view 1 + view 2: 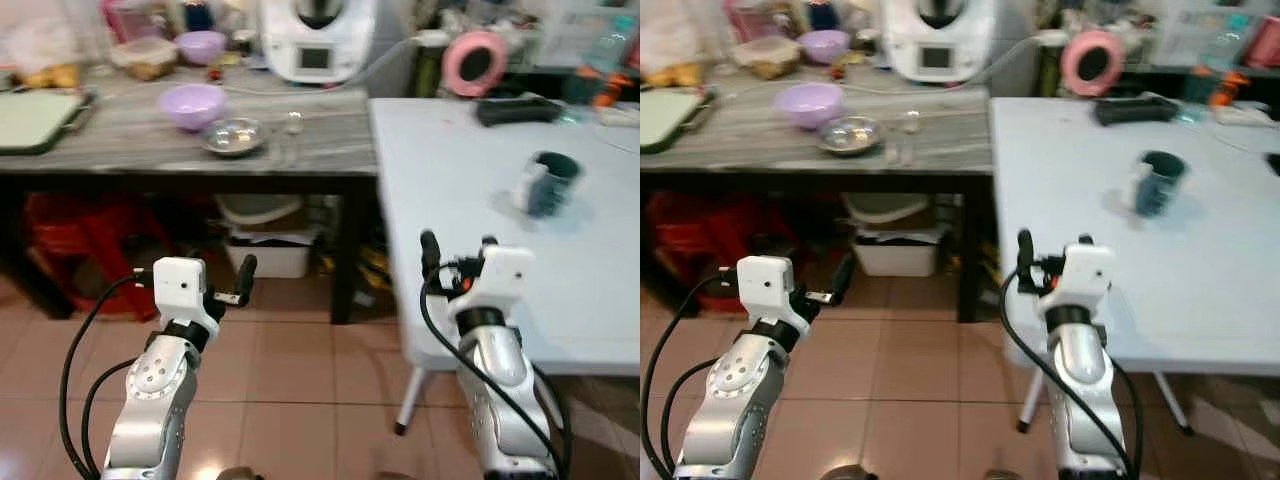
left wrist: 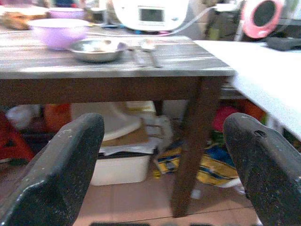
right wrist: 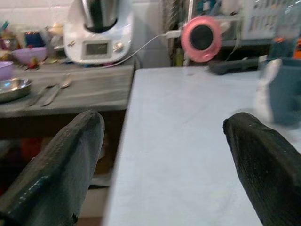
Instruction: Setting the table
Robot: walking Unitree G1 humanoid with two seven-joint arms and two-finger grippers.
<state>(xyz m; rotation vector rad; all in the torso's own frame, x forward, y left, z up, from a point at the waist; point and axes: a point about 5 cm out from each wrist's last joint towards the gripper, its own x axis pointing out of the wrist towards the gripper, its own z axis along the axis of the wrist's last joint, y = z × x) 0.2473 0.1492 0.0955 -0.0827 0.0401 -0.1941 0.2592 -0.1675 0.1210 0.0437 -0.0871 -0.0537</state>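
A purple bowl, a steel bowl and a spoon with a fork lie on the grey wooden side table. A teal mug stands on the white table to the right. My left gripper hangs open over the floor in front of the side table, nothing between its fingers. At the near left edge of the white table my right gripper is raised and open, also empty, with the mug farther back on the right.
A white kitchen machine, a second purple bowl and a green board sit on the side table. A pink round device and a black object lie at the white table's far end. A red stool and a white bin are underneath.
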